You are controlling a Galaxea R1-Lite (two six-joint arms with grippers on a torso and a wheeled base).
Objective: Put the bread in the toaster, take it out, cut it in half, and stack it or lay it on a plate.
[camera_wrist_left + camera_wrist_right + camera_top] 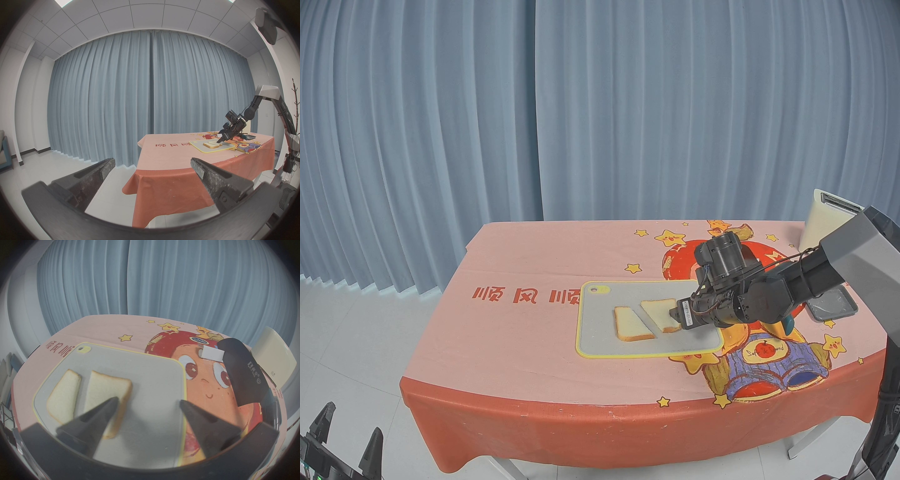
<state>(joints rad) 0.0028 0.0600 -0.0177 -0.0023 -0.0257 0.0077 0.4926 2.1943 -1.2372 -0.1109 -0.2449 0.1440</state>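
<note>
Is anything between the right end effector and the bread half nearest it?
Nothing visible. The open right end effector is directly at that half on the board; the other half lies beyond it.

**Right arm stretched across, left gripper held low**

The right arm (850, 250) comes in from the robot's right side. Its grey upper link slopes downward, and the black forearm after it points across toward the robot's left. The wrist (737, 294) carries a round camera housing on its top side. From it the right gripper (675, 315) points to the left and well downward, at a low height. Its two fingers (93, 418) are spread wide apart. The left gripper (350, 422) is far down at the robot's left side, well apart from the right one. Its dark fingers (90, 178) point up and forward and are also spread wide.
</note>
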